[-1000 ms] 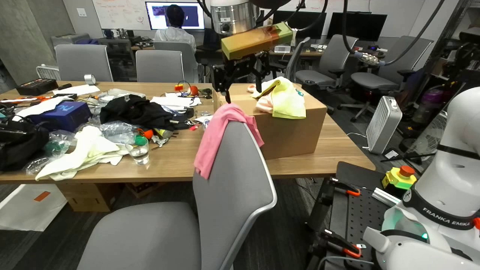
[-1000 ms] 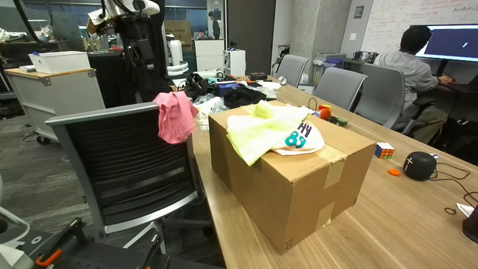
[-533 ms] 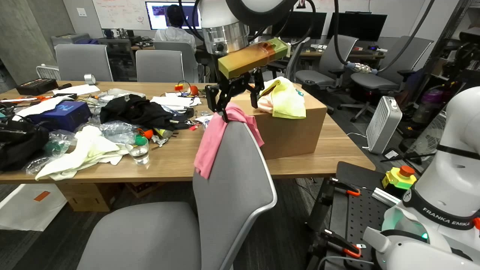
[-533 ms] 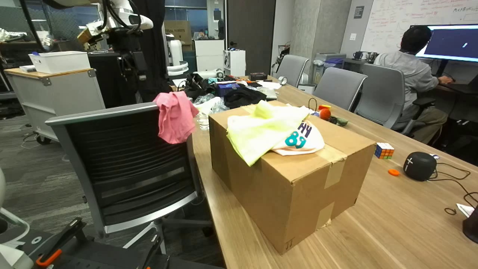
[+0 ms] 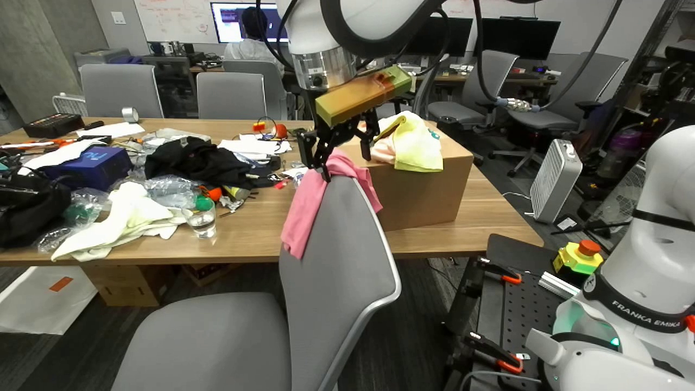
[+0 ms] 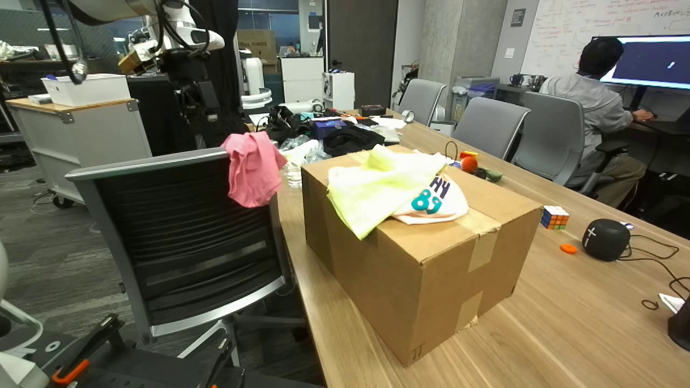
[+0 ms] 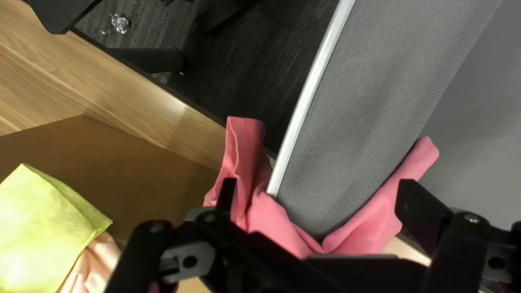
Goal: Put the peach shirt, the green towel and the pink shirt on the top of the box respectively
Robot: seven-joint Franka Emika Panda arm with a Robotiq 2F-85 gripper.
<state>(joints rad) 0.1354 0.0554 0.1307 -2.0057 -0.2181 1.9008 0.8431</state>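
The pink shirt (image 5: pixel 304 212) hangs over the top corner of the grey chair's back (image 5: pixel 347 255); it also shows in an exterior view (image 6: pixel 253 167). My gripper (image 5: pixel 346 165) is open, pointing down at that corner. In the wrist view its fingertips (image 7: pixel 407 195) stand apart on either side of the pink shirt (image 7: pixel 268 215) and the chair back. The brown box (image 6: pixel 372 285) stands on the table. The green towel (image 6: pixel 377 188) lies on top of it, over the peach shirt (image 6: pixel 450 202), whose printed white patch shows. Part of the peach shirt is hidden under the towel.
A glass of water (image 5: pixel 201 222), a pale cloth (image 5: pixel 130 217) and a black cloth (image 5: pixel 190 160) lie on the cluttered table side. A Rubik's cube (image 6: pixel 555 216) and a black speaker (image 6: pixel 606 240) stand beyond the box. The chair back rises close beside the table edge.
My gripper has come down and slightly left in an exterior view, onto the pink shirt at the chair's top corner. Its jaws stay open. The shirts, towel and box have not moved.
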